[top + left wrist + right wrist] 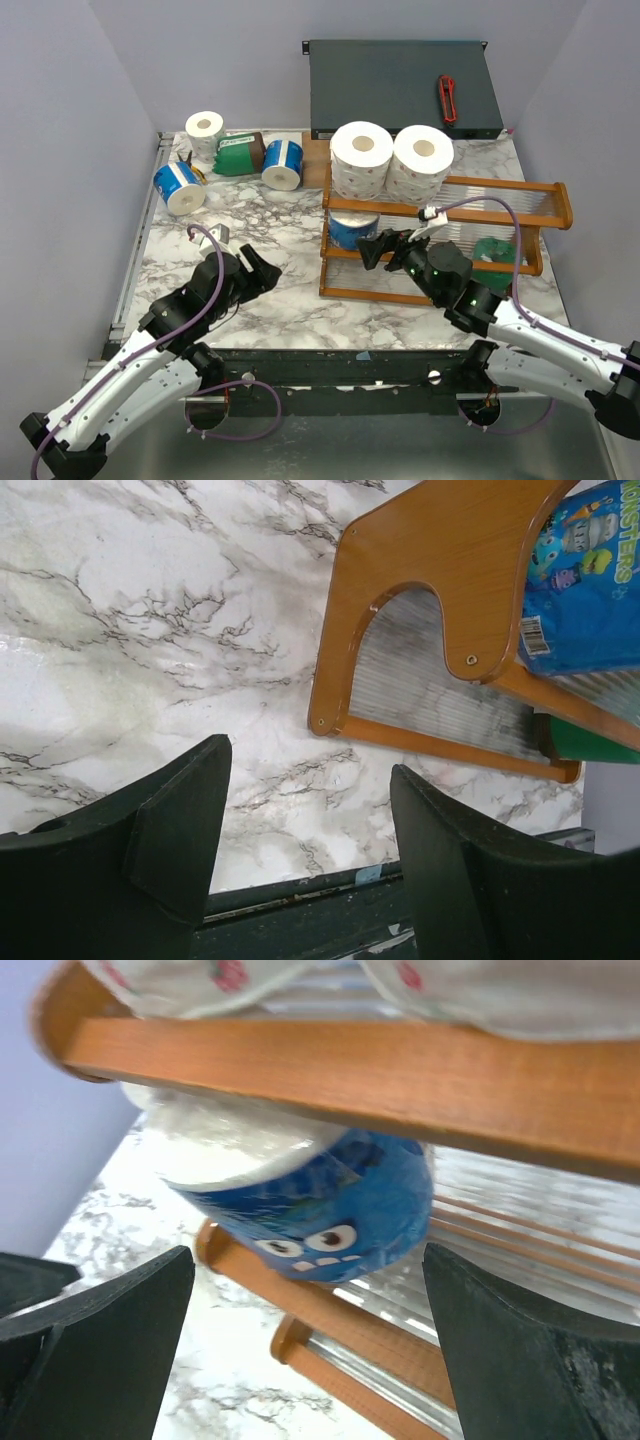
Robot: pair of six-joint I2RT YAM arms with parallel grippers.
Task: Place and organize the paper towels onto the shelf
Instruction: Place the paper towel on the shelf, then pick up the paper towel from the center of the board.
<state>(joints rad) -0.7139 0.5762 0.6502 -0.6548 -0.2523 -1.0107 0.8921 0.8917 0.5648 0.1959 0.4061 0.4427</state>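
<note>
though four rolls [361,150] shelved, four loose

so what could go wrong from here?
1. The right gripper, open, points in under the top rail of the shelf. Lifting could clip the rail and shake the two white rolls on top.
2. The blue roll stands at the shelf's left end, so a nudge might push it off.

A wrapped roll [330,1210] lies on the middle tier of the shelf [540,190], straight ahead of the jaws of the right gripper [383,247] and under two bare rolls [362,158] standing on top. Four loose rolls [282,164] sit on the table [280,215] well beyond the jaws of the left gripper [262,272], with the shelf's end ahead to their right.
</note>
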